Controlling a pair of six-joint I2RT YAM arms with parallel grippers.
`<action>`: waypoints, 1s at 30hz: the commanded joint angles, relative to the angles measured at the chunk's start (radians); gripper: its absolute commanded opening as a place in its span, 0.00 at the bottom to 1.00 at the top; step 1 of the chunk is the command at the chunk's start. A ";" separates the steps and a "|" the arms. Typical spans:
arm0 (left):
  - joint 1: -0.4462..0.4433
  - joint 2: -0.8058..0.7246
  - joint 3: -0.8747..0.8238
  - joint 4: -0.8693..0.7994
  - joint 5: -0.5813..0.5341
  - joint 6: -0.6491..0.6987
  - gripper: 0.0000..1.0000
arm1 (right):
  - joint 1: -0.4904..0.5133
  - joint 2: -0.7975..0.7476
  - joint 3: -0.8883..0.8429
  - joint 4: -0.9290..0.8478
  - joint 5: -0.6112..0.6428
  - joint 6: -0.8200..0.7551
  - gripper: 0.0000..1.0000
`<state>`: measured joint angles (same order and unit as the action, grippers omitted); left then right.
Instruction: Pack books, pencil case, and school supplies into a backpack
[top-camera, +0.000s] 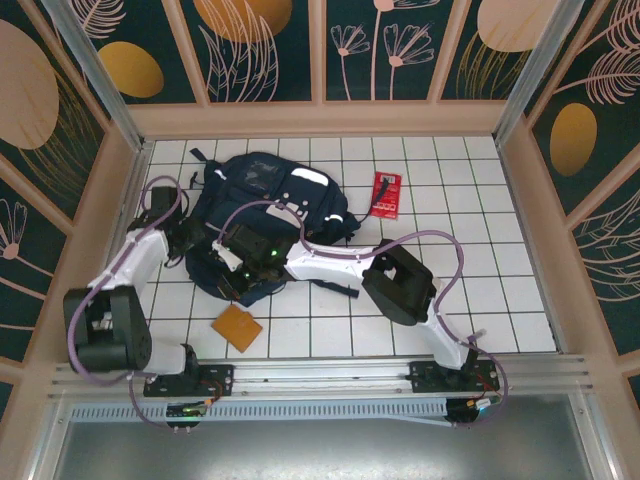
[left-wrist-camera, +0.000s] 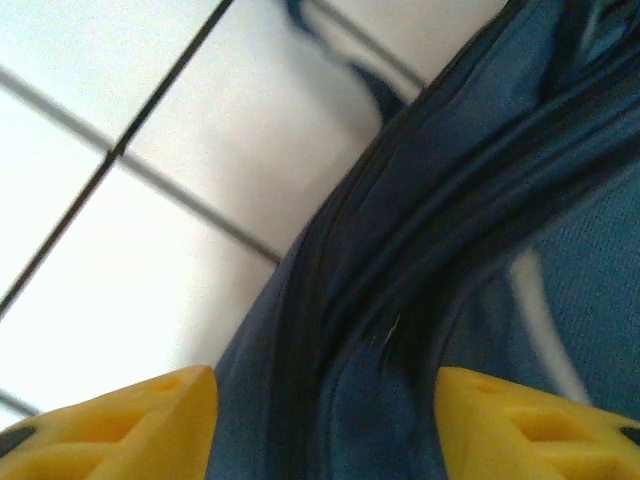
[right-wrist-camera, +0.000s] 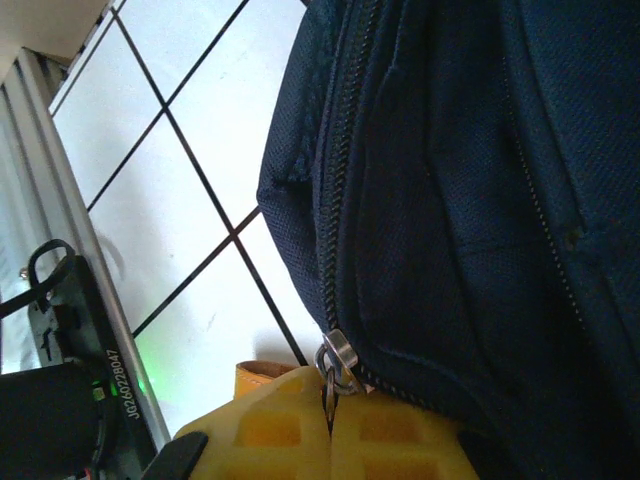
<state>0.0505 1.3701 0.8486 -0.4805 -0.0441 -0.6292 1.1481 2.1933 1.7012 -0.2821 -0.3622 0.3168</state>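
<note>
while the right gripper (right-wrist-camera: 330, 405) pinches the zip pull (right-wrist-camera: 338, 358) at the near edge of the backpack (top-camera: 275, 195), the left gripper (left-wrist-camera: 322, 395) stands with jaws apart over the navy fabric, gripping nothing. the backpack lies left of centre on the table (top-camera: 480, 280). the red rectangle (top-camera: 386, 193) lies to its right and the orange pad (top-camera: 237, 327) in front of it, both outside. packing looks far from done: the zip is in hand, these supplies have yet to go in, and whether the books are inside i cannot tell.
</note>
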 joint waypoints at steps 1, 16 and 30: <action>-0.001 -0.110 -0.095 -0.048 0.080 -0.115 0.62 | -0.022 0.031 0.038 0.053 -0.084 0.030 0.00; -0.004 -0.107 -0.245 0.026 0.071 -0.241 0.27 | -0.010 0.001 0.006 0.110 -0.091 0.062 0.00; -0.003 -0.144 -0.107 0.023 -0.117 -0.080 0.00 | -0.239 -0.388 -0.601 -0.082 0.205 -0.130 0.00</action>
<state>0.0319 1.2594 0.7048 -0.5087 -0.0719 -0.7647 0.9970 1.8717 1.1919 -0.2546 -0.2615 0.2310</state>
